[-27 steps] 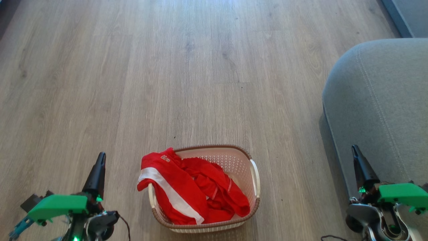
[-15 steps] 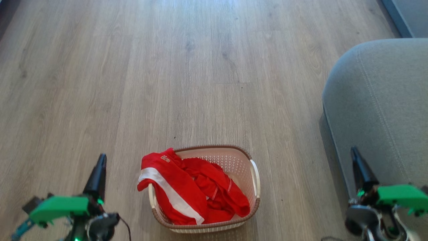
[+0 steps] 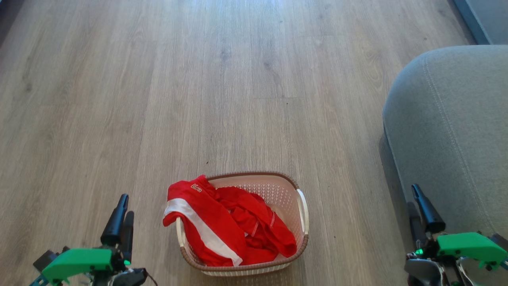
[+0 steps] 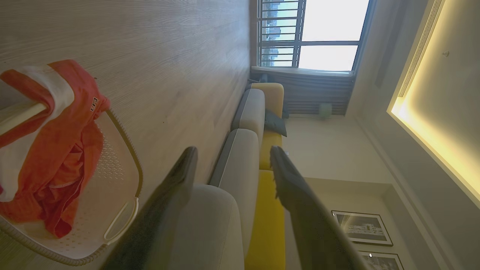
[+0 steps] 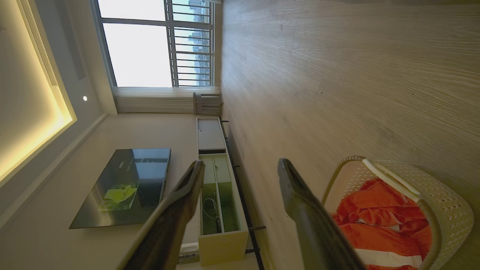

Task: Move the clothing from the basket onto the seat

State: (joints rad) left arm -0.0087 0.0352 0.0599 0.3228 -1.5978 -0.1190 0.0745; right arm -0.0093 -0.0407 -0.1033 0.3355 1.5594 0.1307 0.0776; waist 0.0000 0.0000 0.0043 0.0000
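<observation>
The cream basket (image 3: 254, 174) with a brown rim stands on the wood floor near the bottom middle of the head view. The red clothing (image 3: 226, 226) with a white stripe fills it and hangs over its left rim. The grey seat (image 3: 448, 119) rises to the right, apart from the basket. My left gripper (image 3: 126, 204) is open, left of the basket, holding nothing. My right gripper (image 3: 412, 195) is open beside the seat's front. The left wrist view has my left gripper (image 4: 232, 157), the clothing (image 4: 45, 150) and the basket (image 4: 129, 150). The right wrist view has my right gripper (image 5: 242, 168), the clothing (image 5: 375, 217) and the basket (image 5: 435, 221).
Bare wood floor (image 3: 222, 87) stretches ahead of the basket. In the left wrist view a grey and yellow sofa (image 4: 247, 112) runs toward a window (image 4: 322, 33). The right wrist view has a wall television (image 5: 123, 183) and a low cabinet (image 5: 219, 187).
Both grippers have drawn back toward the bottom edge of the head view. The basket, the clothing and the seat have not moved.
</observation>
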